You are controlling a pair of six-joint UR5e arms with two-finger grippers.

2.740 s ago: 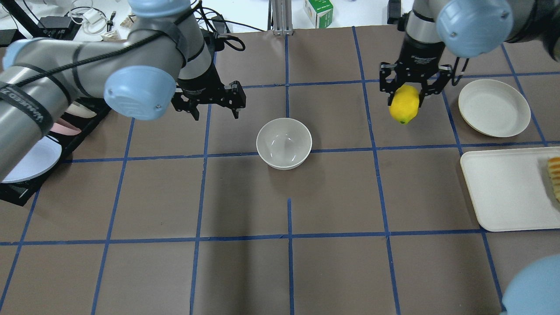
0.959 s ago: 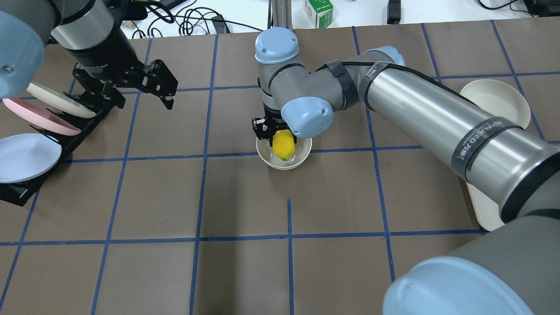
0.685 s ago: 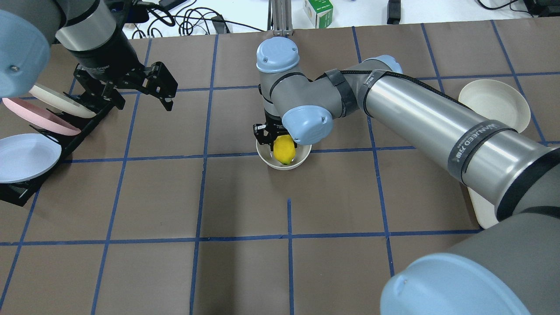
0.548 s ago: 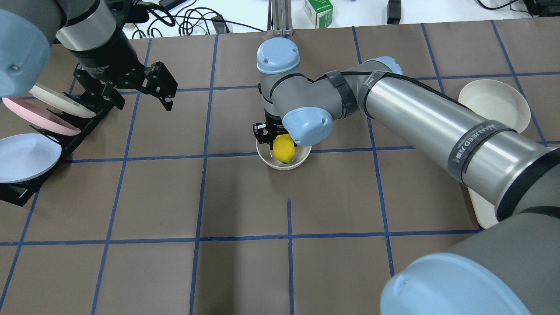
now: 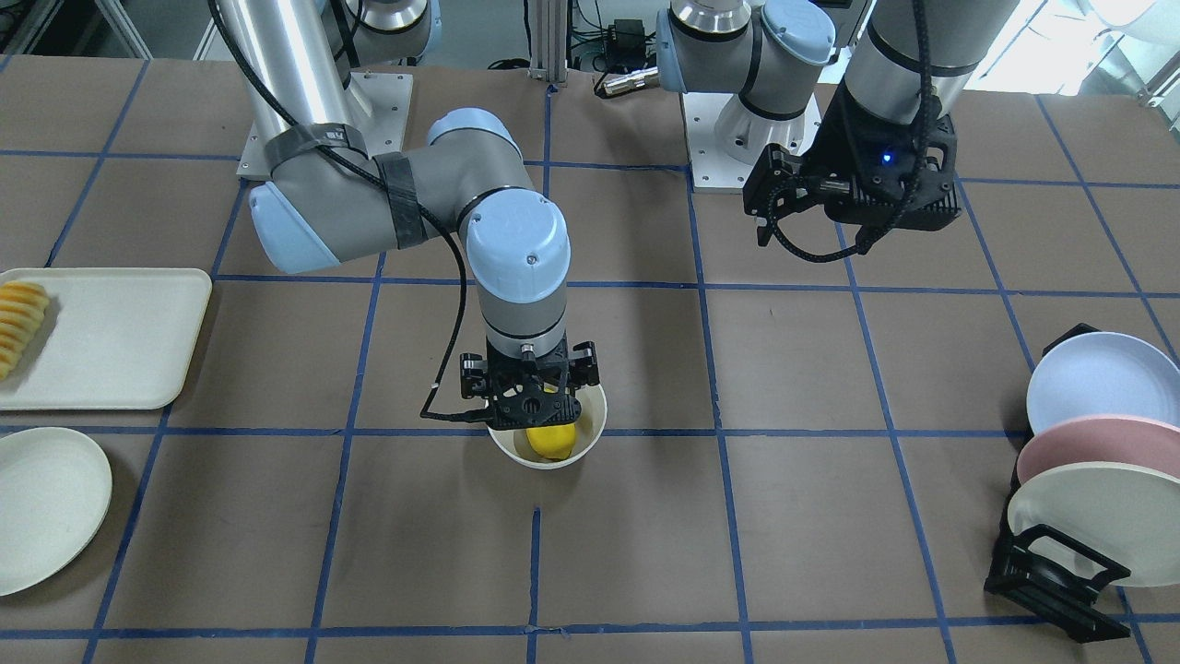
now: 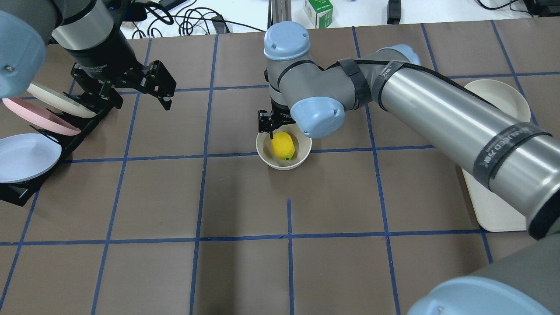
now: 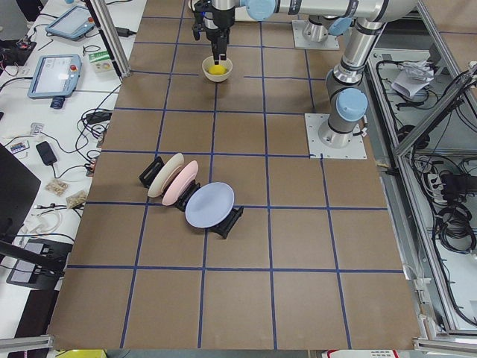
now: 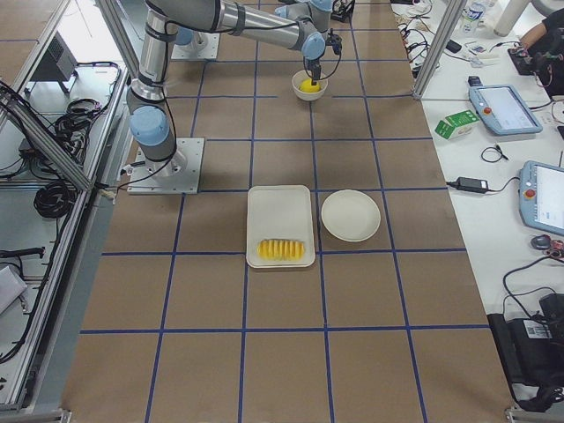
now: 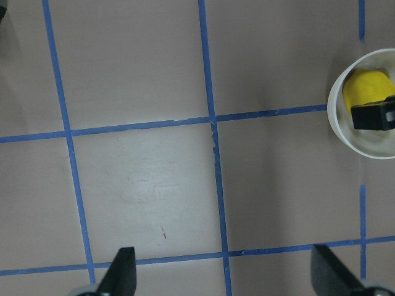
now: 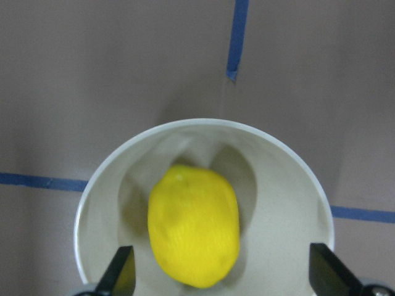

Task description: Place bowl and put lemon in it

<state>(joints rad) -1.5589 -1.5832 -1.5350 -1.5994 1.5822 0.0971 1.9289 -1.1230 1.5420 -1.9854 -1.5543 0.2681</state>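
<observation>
While my right jaws hang spread above the bowl (image 10: 281, 209), smooth bright-yellow oval lemon (image 10: 193, 225) lying loose inside it, left jaws parted too.

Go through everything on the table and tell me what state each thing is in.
bowl: upright, holding the lemon.
lemon: lying in the bowl, ungripped.
right gripper: open, above the lemon.
left gripper: open, holding nothing.
rack plates: standing on edge.
tray: flat, sliced food at one end.
</observation>
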